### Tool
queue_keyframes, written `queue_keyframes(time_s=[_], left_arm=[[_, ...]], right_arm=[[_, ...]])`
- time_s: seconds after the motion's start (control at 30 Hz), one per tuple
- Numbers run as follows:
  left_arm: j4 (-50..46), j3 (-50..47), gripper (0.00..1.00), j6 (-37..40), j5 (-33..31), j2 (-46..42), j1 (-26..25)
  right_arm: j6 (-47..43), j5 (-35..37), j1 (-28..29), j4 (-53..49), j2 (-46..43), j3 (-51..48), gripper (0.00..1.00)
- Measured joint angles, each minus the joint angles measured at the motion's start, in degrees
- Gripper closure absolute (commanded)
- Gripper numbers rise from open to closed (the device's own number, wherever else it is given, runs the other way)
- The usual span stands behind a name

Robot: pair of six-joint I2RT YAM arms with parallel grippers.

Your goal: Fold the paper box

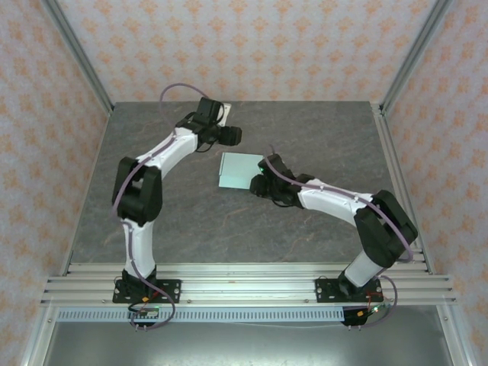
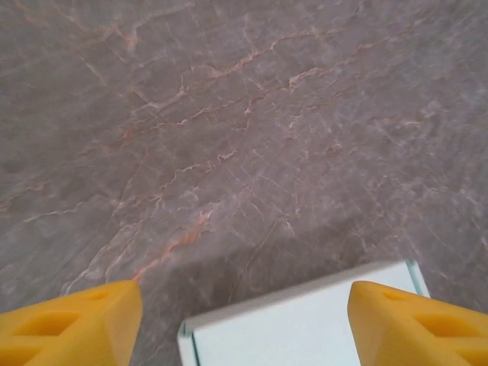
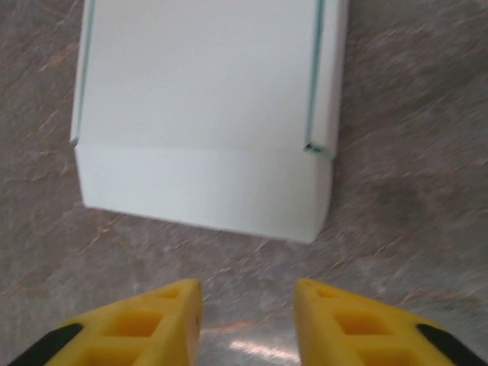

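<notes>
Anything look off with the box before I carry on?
Nothing stands out. The paper box lies flat on the table, its creases straight and its visible corners uncrushed, with no tear showing.

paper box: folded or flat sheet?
Folded: the paper box stands as a compact rectangle with a creased front wall and side edges turned; no tabs lie spread on the table.

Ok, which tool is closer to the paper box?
Right, narrowly. The left tool is beyond the far edge of the paper box, card showing between its fingers; the right tool sits lower, close by the near right corner.
</notes>
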Motion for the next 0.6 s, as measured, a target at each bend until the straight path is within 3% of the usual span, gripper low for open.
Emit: queue_keyframes(time_s=[0.27,0.6], left_arm=[[-8.5,15.9,0.46,-0.4,3.3,15.9,-0.1],[-16.9,27.1,0.55,0.9,5.0,22.6,-0.6]], right_arm=[[2.5,0.4,2.8,-0.2,4.2,3.3,0.75],[2.6,0.2,4.1,-2.4,9.6,8.3,0.78]])
